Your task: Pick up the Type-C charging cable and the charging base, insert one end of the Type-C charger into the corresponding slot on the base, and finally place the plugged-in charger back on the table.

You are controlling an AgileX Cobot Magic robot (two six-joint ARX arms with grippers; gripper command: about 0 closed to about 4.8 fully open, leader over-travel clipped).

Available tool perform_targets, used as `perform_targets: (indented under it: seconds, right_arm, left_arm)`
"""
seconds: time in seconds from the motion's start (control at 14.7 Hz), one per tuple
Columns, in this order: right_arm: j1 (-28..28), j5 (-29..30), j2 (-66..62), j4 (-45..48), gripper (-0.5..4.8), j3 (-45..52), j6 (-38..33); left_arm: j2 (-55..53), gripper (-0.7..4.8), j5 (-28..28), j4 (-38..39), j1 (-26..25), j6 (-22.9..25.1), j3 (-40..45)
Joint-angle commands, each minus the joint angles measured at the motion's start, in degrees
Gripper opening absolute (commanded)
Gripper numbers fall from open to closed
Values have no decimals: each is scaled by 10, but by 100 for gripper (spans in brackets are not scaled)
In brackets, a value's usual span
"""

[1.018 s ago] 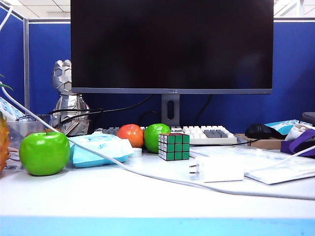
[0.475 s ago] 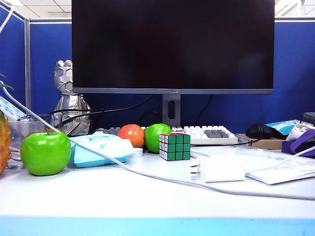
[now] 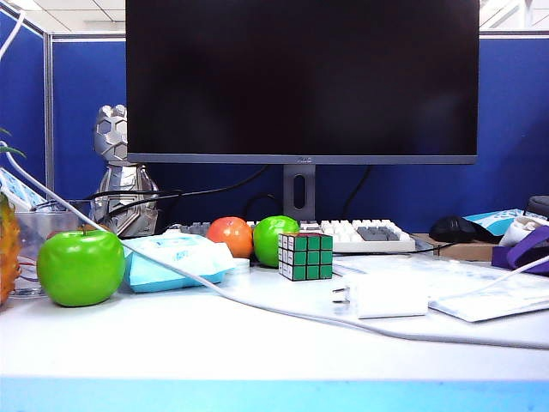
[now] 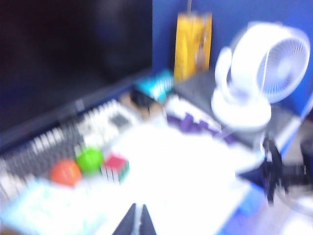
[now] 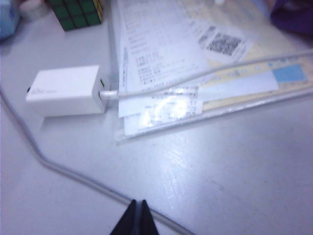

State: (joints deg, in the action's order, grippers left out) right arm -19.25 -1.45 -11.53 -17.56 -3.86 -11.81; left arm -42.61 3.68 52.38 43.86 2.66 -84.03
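Note:
The white charging base (image 5: 66,90) lies on the table (image 5: 234,166), prongs toward the Rubik's cube side in the exterior view, where the charging base (image 3: 382,294) sits right of centre. The thin Type-C charging cable (image 5: 195,78) lies with its tip at the base's end, not plugged in, and runs away over a clear document sleeve. My right gripper (image 5: 137,203) hovers shut and empty above the table, well short of the base. My left gripper (image 4: 137,208) is also shut and empty, high over the desk in a blurred view. Neither gripper shows in the exterior view.
A thicker white cord (image 3: 214,290) crosses the table in front of the base. The Rubik's cube (image 3: 304,256), a green apple (image 3: 81,266), a blue wipes pack (image 3: 171,262), a keyboard (image 3: 364,233) and a monitor stand behind. A clear document sleeve (image 5: 195,63) lies beside the base, and a white fan (image 4: 259,73) stands further off.

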Motion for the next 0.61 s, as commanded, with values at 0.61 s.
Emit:
perform_targets:
  seconds: [0.61]
  right_arm:
    - [-1,1,1,7,-5,2,-2]
  left_arm:
    - [76,-5,42,-452,1,-53,471]
